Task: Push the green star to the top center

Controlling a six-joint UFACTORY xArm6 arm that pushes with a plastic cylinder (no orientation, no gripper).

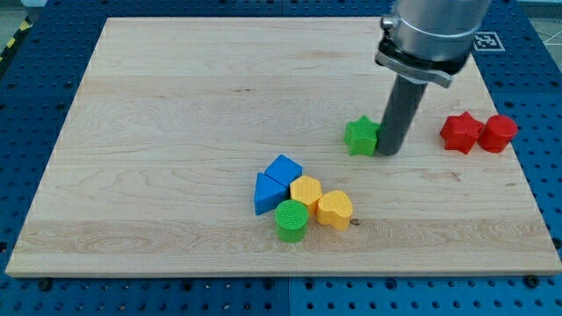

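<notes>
The green star [360,135] lies on the wooden board [176,132], right of centre. My tip [389,152] stands on the board right against the star's right side, touching or nearly touching it. The rod rises from there to the arm's grey body at the view's top right.
A red star [460,132] and a red cylinder [498,132] sit together near the board's right edge. A cluster lies at bottom centre: a blue cube [284,168], a blue triangle [266,193], a yellow hexagon [306,190], a yellow heart [335,210] and a green cylinder [291,220].
</notes>
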